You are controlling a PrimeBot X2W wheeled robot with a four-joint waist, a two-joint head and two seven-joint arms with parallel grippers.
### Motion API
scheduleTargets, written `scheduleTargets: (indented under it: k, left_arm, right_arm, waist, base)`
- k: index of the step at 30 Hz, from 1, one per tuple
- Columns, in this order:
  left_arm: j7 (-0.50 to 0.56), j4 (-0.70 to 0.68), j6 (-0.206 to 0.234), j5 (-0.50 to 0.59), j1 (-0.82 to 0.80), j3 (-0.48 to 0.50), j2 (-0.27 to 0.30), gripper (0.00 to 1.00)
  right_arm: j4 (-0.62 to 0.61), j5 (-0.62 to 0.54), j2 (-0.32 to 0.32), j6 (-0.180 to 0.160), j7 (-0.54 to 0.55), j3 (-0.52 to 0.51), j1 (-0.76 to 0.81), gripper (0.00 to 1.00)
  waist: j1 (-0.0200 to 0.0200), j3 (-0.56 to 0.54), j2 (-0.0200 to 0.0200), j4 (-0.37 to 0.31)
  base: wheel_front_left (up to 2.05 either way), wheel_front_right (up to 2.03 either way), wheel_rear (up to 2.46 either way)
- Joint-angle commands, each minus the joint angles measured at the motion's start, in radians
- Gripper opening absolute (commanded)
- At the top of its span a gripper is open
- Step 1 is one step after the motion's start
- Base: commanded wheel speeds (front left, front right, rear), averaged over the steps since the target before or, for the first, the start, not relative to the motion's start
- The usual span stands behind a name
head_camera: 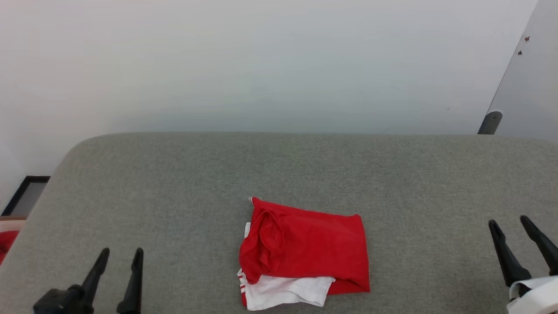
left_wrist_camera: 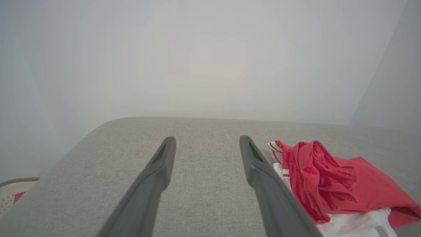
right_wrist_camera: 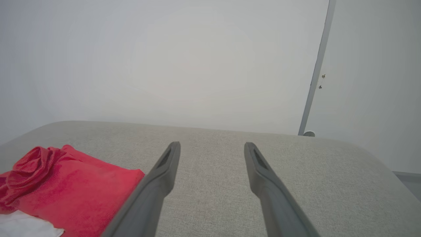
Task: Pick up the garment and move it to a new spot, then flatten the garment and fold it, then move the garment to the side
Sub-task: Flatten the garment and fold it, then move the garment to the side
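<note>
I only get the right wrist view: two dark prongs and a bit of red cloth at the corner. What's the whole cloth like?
Observer: The garment is a rumpled red heap; a white panel with red stripes pokes out nearest the robot.
Operator: Is the other hand touching it?
Observer: No, the left gripper sits open, apart from it.
Operator: Anything beyond the cushion?
Observer: A dark frame past its left end.
</note>
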Motion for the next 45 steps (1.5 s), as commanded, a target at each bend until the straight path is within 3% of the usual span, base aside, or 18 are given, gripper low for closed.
scheduleTargets:
  k: [1, 9, 21, 36, 45]
  left_arm:
    - [-0.004, -0.001, -0.002, 0.01, 0.005, 0.003, 0.002, 1.0]
    - [-0.004, 0.0, -0.002, 0.015, 0.012, 0.015, -0.001, 1.0]
    - [-0.004, 0.008, -0.002, 0.018, -0.005, 0.009, -0.008, 1.0]
    - [-0.004, 0.067, -0.001, 0.05, -0.044, 0.043, -0.046, 1.0]
    - [-0.004, 0.087, -0.001, 0.057, -0.07, 0.015, -0.068, 1.0]
  right_arm:
    - [-0.003, -0.009, 0.004, 0.0, -0.007, -0.011, 0.015, 1.0]
    - [-0.045, -0.053, 0.046, 0.0, -0.014, -0.084, 0.08, 1.0]
    - [-0.077, -0.087, 0.075, 0.0, 0.025, -0.091, 0.099, 1.0]
    - [-0.062, -0.041, 0.061, 0.0, 0.146, 0.054, -0.004, 1.0]
    - [0.013, -0.005, 0.04, 0.0, 0.302, 0.129, -0.057, 1.0]
  waist:
    - [0.0, -0.001, 0.0, 0.001]
    - [0.0, -0.001, 0.0, 0.001]
    - [0.0, 0.006, 0.0, 0.017]
    - [0.0, 0.032, 0.0, 0.192]
    - [0.0, 0.065, 0.0, 0.285]
  base:
    - [0.0, 0.0, 0.0]
    - [0.0, 0.0, 0.0]
    - [0.0, 0.0, 0.0]
    - [0.0, 0.0, 0.0]
    - [0.0, 0.0, 0.0]
